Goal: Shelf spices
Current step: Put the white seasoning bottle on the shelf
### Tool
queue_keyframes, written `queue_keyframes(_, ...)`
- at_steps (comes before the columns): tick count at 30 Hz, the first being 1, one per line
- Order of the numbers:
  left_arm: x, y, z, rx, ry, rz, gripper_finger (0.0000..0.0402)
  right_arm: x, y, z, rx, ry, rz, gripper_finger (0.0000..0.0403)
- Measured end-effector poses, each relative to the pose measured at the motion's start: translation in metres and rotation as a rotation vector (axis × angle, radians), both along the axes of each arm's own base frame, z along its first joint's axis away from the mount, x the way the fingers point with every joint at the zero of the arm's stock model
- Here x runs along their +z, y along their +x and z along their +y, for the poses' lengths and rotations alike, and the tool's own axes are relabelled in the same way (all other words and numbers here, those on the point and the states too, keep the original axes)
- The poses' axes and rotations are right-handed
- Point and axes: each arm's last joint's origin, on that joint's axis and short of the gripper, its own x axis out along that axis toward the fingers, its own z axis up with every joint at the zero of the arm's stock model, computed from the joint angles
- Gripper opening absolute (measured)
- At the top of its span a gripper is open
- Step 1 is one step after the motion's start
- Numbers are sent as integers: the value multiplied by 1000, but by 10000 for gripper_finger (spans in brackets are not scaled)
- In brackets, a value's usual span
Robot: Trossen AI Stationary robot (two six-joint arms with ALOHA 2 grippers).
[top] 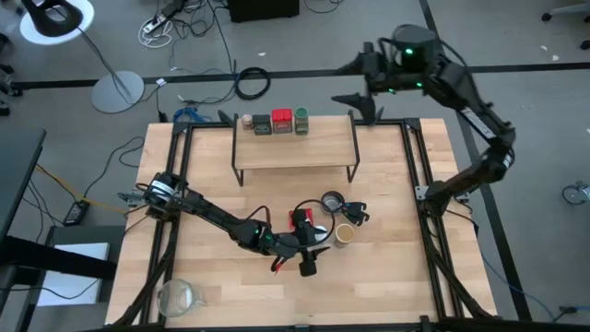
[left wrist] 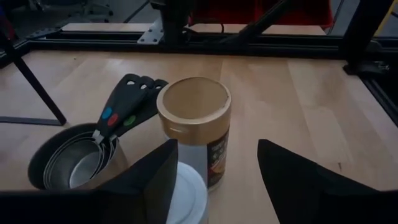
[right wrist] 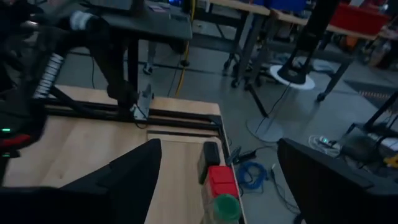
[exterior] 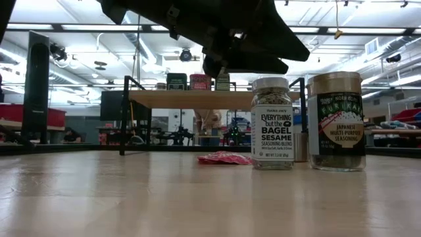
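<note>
- Spread jaws of my left gripper [left wrist: 214, 180] are above and short of the white-capped jar [left wrist: 186, 193], beside the tan-lidded jar [left wrist: 194, 127].
- Next: move in, close, lift, carry to the shelf [top: 295, 148].
- Right gripper [top: 361, 103] is moving, open, high up by the shelf.

Colours on the pale wood bench [top: 396, 277]

Red tin [top: 281, 121] beside green jar [top: 301, 120] on the shelf [top: 295, 148]; tan-lidded jar [left wrist: 193, 106] (gold-banded label), red packet [exterior: 225, 158], black handles dotted blue, red, green [left wrist: 127, 99].

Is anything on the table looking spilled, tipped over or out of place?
Nothing is spilled or tipped. The bagel seasoning jar and the tan-lidded jar stand upright. Only the red packet lies loose on the table.
</note>
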Motion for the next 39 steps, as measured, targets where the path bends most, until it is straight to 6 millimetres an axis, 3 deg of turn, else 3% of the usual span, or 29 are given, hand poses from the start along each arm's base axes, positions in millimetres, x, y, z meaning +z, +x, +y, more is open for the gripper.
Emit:
queue_keyframes(7, -6, -1, 6, 28, 35, 58, 269, 15, -26, 42, 49, -21, -11, 316)
queue_keyframes(14, -2, 1, 12, 40, 32, 51, 306, 12, -31, 72, 96, -15, 56, 303)
queue_keyframes(21, 9, -2, 16, 67, 52, 36, 309, 7, -25, 93, 172, -13, 107, 288)
queue_keyframes(27, -3, -7, 23, 102, 41, 167, 309, 6, -22, 111, 213, -18, 121, 284)
queue_keyframes(39, -7, -2, 39, 71, -8, 195, 308, 6, -20, 146, 238, -39, 132, 277)
